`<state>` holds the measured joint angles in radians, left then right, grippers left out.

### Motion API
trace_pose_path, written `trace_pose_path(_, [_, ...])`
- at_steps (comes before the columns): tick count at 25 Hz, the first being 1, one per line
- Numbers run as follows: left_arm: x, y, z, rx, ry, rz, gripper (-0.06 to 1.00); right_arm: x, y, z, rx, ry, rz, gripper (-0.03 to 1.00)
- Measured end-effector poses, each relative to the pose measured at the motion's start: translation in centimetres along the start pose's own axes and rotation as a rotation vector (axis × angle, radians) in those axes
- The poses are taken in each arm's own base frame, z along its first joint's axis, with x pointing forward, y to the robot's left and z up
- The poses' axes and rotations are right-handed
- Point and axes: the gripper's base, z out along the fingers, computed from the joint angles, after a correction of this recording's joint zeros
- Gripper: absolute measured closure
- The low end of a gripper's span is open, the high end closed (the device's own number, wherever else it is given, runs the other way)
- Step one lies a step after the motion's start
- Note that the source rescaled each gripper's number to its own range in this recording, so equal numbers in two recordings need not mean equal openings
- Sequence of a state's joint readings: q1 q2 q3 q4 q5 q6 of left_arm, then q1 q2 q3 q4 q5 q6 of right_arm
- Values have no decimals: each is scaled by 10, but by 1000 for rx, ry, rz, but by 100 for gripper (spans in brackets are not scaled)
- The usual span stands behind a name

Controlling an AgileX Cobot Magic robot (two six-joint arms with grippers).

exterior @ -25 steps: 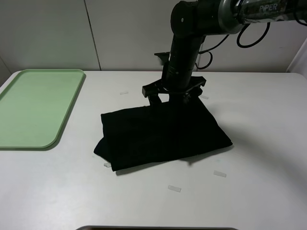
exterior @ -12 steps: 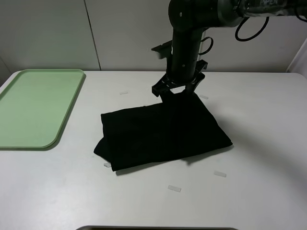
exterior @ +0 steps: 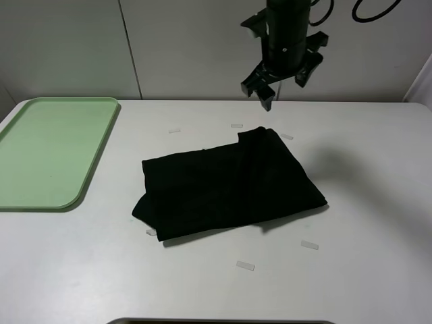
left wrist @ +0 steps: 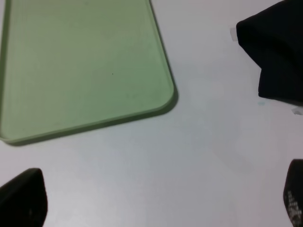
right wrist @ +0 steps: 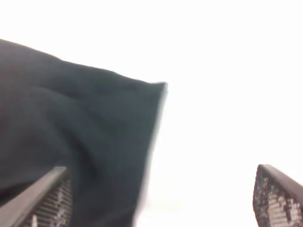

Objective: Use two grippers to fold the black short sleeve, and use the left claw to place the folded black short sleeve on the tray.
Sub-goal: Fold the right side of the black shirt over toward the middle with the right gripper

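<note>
R end effector [exterior: 282, 84] is up in the air w/ jaws wide, holding nothing, not touching the shirt [exterior: 229, 185]. L end effector [left wrist: 158, 203] is wide too, empty, over the surface [exterior: 364, 270] btw tray [exterior: 54, 148] & shirt. Shirt lies folded mid-surface, apart from the tray.

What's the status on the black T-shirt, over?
Left gripper open, empty; right gripper open, hovering by black cotton T-shirt's far edge. Shirt folded on table, not on pale green plastic tray. Nothing blocking.
</note>
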<state>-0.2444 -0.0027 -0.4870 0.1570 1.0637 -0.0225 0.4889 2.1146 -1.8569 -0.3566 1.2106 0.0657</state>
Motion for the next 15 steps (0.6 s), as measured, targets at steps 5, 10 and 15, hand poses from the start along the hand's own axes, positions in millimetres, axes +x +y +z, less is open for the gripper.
trace_pose_path(5, [0,0,0,0,0,0,-6,14,-30,30,35,92,122,12])
trace_pose_path(10, [0,0,0,0,0,0,-6,26,-31,53,-46,140,176,12])
trace_pose_path(15, [0,0,0,0,0,0,-6,28,-21,58,-126,143,214,12])
